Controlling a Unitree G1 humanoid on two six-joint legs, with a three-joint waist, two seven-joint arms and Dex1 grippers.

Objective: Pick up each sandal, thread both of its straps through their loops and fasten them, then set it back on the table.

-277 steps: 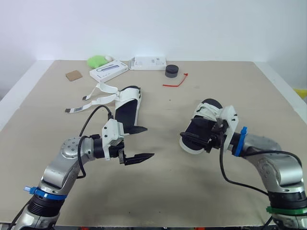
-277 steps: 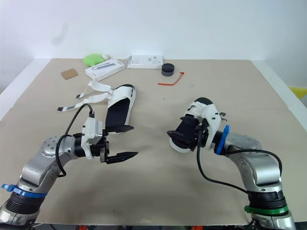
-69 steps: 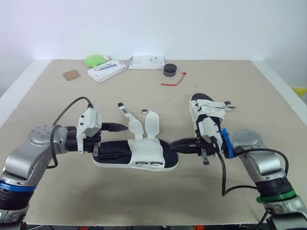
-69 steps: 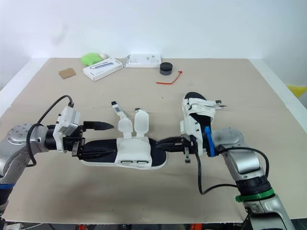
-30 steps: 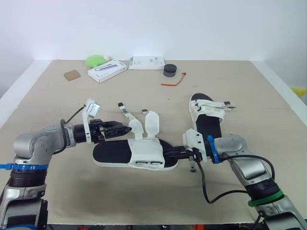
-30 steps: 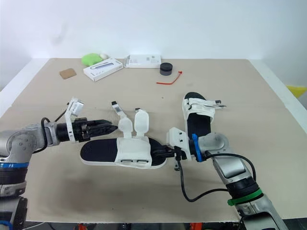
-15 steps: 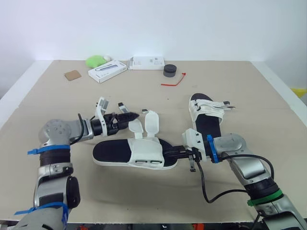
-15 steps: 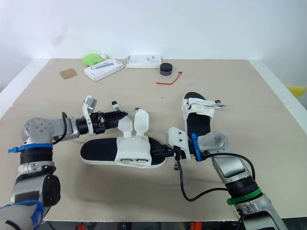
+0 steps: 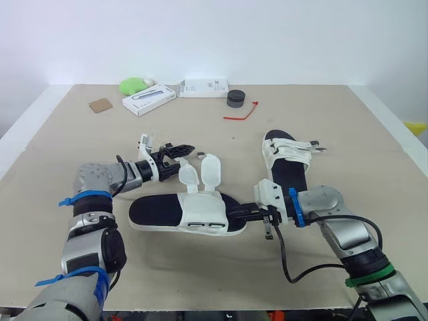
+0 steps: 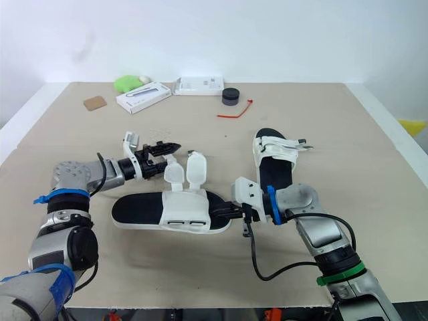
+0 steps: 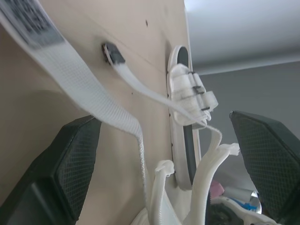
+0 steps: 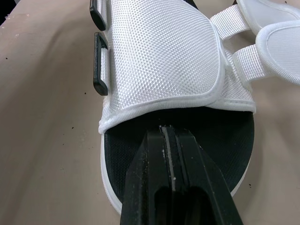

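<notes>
The left gripper (image 9: pixel 180 152) hovers low over the table (image 9: pixel 348 120) with its two fingers (image 11: pixel 65 173) spread wide. The left wrist view adds what the head views do not make plain. A broad white strap (image 11: pixel 101 108) runs through the gap between the fingers, close by one of them, though I cannot tell whether it touches. A thinner second strap (image 11: pixel 150 91) lies beyond it.

Both straps belong to the open sandal (image 9: pixel 164 212), which lies flat in the middle of the table just on the near side of that gripper. Its two padded flaps (image 9: pixel 210 168) stand up unfastened.

At this sandal's right-hand end, the right gripper (image 9: pixel 238 214) has its fingers (image 12: pixel 161 187) pressed together with nothing between them, the tips over the black footbed. Its wrist view shows two black loops (image 12: pixel 100 70) on the edge of the white upper, neither of them threaded.

Further right, the fastened sandal (image 9: pixel 289 164) lies flat on the table, apart from both grippers.

In all there are two sandals, two loose straps and two empty loops.

Along the far side of the table sit:
- a brown card (image 9: pixel 101 105)
- a green lump (image 9: pixel 136 85)
- a long white box (image 9: pixel 150 100)
- a flat white box (image 9: pixel 206 87)
- a black puck (image 9: pixel 235 99)
- a red tie (image 9: pixel 242 114)
</notes>
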